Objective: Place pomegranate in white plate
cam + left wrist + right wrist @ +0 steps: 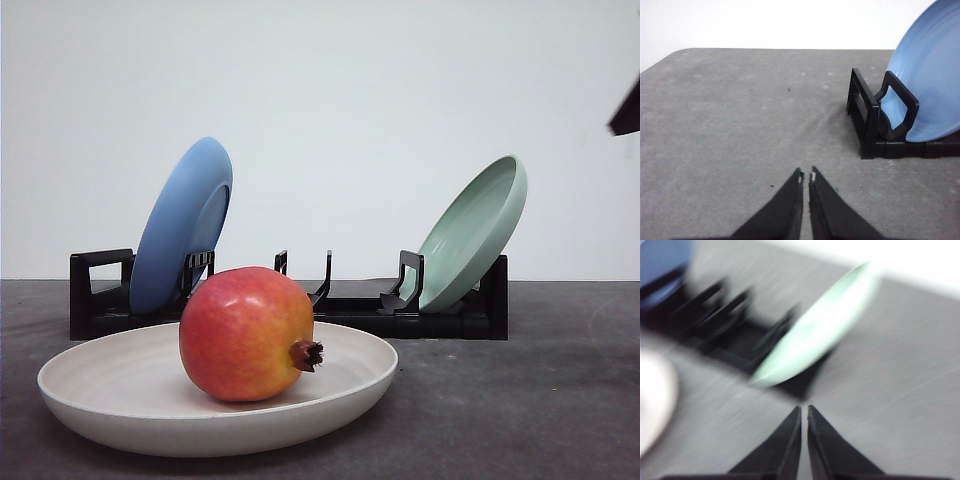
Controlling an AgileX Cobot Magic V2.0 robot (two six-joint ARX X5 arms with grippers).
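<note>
My front camera is sitting low, nearly level with the table (560,400), facing forward and very near the white plate (120,400), with the black rack (300,318) behind it; my left wrist camera is looking down past its end effector (806,176) across the table toward the rack's end holding the blue plate (930,75); my right wrist camera, blurred, is looking over its end effector (804,409) at the green plate (820,335); all three are sharing the rack.
</note>
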